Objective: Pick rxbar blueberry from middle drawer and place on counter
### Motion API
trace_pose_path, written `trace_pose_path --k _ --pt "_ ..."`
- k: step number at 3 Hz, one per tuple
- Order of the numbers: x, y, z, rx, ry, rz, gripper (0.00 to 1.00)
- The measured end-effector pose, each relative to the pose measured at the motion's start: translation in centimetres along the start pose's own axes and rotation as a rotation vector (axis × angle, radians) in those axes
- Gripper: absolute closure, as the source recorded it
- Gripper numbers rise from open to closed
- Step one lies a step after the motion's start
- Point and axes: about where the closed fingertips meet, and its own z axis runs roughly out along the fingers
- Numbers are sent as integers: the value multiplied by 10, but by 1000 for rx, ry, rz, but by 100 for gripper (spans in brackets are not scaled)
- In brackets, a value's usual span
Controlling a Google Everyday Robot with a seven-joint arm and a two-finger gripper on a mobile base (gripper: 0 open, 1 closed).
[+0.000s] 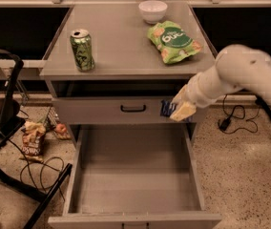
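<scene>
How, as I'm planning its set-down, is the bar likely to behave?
Held in the claw before the upper drawer front, the bar looks flat, so it should lie still, not roll. It juts out without drooping: probably stiff. Small, so likely light.
</scene>
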Motion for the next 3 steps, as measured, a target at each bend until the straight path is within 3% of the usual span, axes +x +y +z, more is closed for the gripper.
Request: trace_pose_path --k 1,2,3 --pt "-21 -23 -74 9 30 -48 100" --pt "-40 -32 -132 9 49 -83 100" --pt "-66 -44 -152 46 52 -108 100"
